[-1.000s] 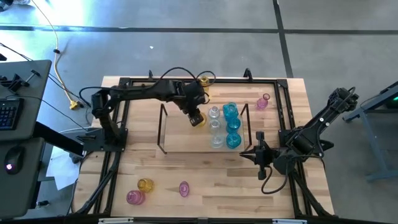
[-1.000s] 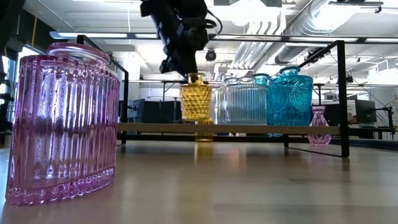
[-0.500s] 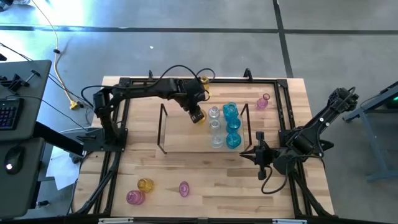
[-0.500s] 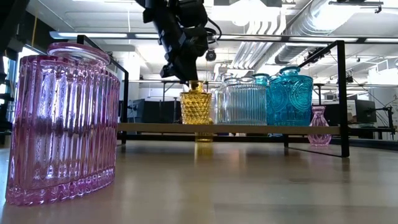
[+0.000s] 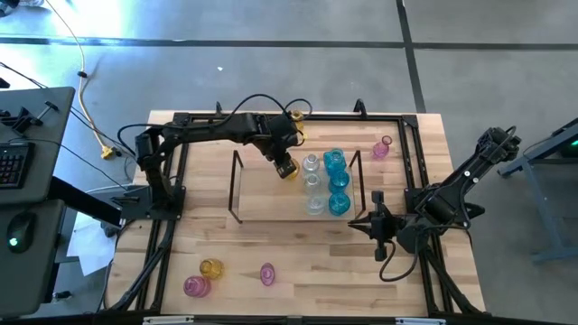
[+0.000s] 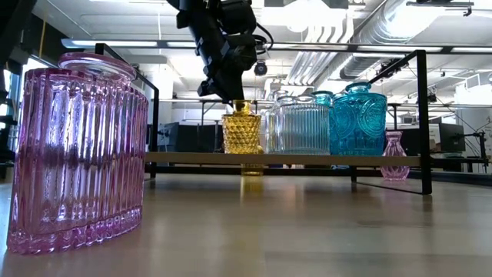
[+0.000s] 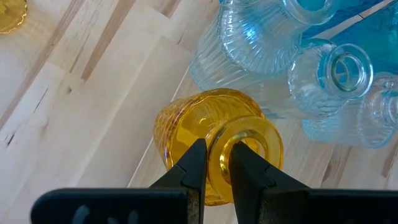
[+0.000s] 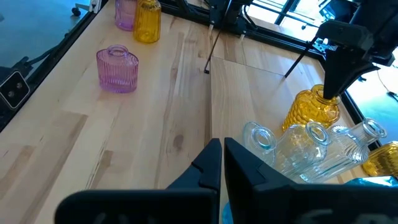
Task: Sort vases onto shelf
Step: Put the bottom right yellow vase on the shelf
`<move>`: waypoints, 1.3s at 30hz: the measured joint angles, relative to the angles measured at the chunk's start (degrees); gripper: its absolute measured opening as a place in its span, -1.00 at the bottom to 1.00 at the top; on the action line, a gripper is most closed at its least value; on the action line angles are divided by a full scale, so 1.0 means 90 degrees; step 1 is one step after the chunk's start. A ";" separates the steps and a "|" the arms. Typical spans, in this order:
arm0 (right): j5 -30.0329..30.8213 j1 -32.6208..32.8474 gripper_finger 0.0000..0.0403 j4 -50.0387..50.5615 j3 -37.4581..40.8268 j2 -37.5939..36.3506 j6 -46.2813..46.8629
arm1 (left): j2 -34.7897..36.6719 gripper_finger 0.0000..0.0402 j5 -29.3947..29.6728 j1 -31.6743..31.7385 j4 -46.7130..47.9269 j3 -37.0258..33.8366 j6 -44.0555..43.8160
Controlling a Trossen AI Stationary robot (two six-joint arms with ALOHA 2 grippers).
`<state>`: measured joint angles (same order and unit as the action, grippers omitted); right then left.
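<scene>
Your left arm reaches out from its base at the left side of the table and bends over the shelf [image 5: 271, 194]. Its left gripper [image 7: 216, 163] points down at a yellow vase [image 6: 241, 132]. The two dark fingers [image 7: 194, 167] pinch the rim of the vase's neck, one finger outside the rim and one inside the mouth. The yellow vase stands upright on the shelf board, just beside the clear vases.

Your right arm waits at the right side of the table. Its right gripper [image 5: 376, 226] hangs high near the right end of the shelf, with its fingers pressed together and nothing between them.

Look at what the shelf holds. Next to the yellow vase you see a row of clear vases [image 5: 312, 183], and just beside them a row of blue vases [image 5: 337, 182]. They stand close together, near the shelf's right end. The left part of the board is bare wood.

Off the shelf, a small pink vase [image 5: 382, 147] stands on the table past the shelf's right end. Near the front edge of the table are a big pink vase [image 5: 196, 287], a small yellow vase [image 5: 211, 267] and another pink vase [image 5: 267, 273]. One more yellow vase [image 5: 296, 117] sits at the back edge.
</scene>
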<state>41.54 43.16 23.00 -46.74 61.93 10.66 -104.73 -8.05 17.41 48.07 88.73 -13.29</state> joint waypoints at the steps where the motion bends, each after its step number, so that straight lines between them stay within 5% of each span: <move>1: 0.0002 0.0000 -1.00 0.0000 0.0000 0.0000 0.0000 | 0.0000 -0.84 0.0000 0.0000 0.0000 0.0000 0.0011; 39: -0.0016 0.0001 -1.00 -0.0003 0.0000 0.0000 0.0002 | -0.0067 -0.82 -0.0381 0.0151 -0.0027 -0.0005 -0.0177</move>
<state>41.40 43.17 22.97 -46.74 61.93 10.67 -105.33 -11.48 18.77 47.83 88.69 -14.88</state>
